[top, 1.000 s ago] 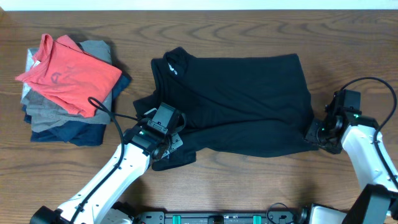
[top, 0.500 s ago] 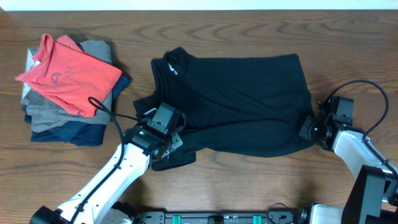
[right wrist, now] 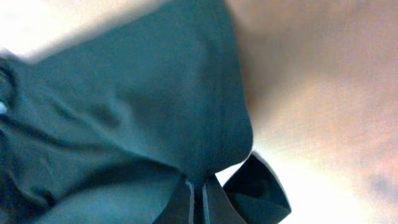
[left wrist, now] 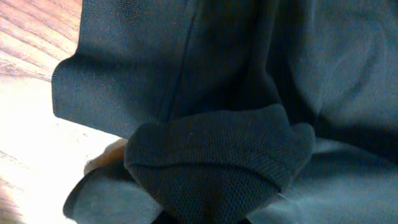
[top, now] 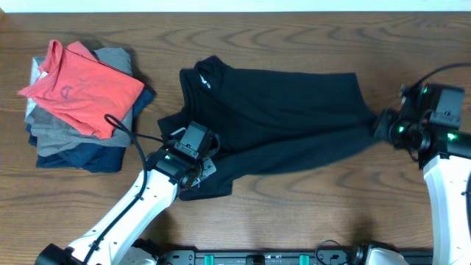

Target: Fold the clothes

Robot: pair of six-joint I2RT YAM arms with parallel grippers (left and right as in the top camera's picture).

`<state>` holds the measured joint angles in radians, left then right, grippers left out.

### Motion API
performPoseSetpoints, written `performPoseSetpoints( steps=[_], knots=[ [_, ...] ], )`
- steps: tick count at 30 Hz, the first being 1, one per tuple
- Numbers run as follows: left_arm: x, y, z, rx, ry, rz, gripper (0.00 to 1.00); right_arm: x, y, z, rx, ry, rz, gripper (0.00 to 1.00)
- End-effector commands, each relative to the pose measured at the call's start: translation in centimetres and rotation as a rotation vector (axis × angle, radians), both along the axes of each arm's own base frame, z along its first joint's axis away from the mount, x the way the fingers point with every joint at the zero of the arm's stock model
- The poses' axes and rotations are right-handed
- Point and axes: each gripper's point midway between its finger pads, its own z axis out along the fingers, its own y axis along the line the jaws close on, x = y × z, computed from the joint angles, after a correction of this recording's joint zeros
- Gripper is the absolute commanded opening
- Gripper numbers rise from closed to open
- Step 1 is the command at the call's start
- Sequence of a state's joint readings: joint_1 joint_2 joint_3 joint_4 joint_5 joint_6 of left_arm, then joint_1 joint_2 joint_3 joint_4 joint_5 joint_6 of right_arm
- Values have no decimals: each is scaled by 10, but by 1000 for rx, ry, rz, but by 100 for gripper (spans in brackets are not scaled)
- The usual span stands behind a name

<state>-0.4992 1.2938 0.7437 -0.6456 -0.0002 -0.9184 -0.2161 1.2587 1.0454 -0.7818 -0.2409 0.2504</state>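
Note:
The black shirt (top: 280, 121) lies spread on the wooden table, its collar with a small white mark (top: 202, 79) at the left. My left gripper (top: 197, 168) is shut on a bunched fold of the shirt's near-left part, which fills the left wrist view (left wrist: 211, 155). My right gripper (top: 384, 126) is shut on the shirt's right edge and holds it raised and stretched to the right. In the right wrist view the fabric (right wrist: 143, 106) runs down into a pinch between the closed fingers of the right gripper (right wrist: 200, 200).
A pile of folded garments stands at the far left, a coral-red shirt (top: 81, 85) on top of grey and navy ones (top: 88, 153). The left arm's cable (top: 121, 129) loops beside the pile. The table's back edge (top: 235, 6) runs along the top.
My right gripper has shut on the shirt's right edge and moved up and toward the table's back edge with it, pulling the lower right hem in and taut. The left arm has not moved.

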Motion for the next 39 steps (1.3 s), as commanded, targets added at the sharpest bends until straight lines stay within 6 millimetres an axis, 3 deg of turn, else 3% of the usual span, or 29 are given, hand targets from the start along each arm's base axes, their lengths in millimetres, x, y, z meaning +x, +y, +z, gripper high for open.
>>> performPoseSetpoints(
  steps=[1,5,7,10,14,19,23,26,33,39],
  knots=[
    [2,5,-1,20,-9,3,8,18,8,-9,0,-7,32,2],
    [2,5,-1,20,-8,3,8,57,18,-34,12,-33,52,13],
    [2,5,-1,20,-8,3,8,77,25,-54,11,-38,76,29],
    [2,5,-1,20,-8,3,8,88,32,-88,13,6,104,38],
    [1,5,-1,20,-8,3,8,63,24,-115,15,153,73,40],
    [2,5,-1,20,-8,3,9,24,-3,-110,-18,280,-23,41],
    [2,4,0,19,-11,3,8,5,-8,-102,-26,317,-8,42],
    [2,4,0,19,-11,3,8,-8,-8,-111,-36,376,-7,43],
    [2,4,0,19,-11,3,9,-8,-12,-155,-27,372,-82,43],
    [2,4,0,19,-11,3,9,-3,-10,-179,-1,332,-127,43]
  ],
)
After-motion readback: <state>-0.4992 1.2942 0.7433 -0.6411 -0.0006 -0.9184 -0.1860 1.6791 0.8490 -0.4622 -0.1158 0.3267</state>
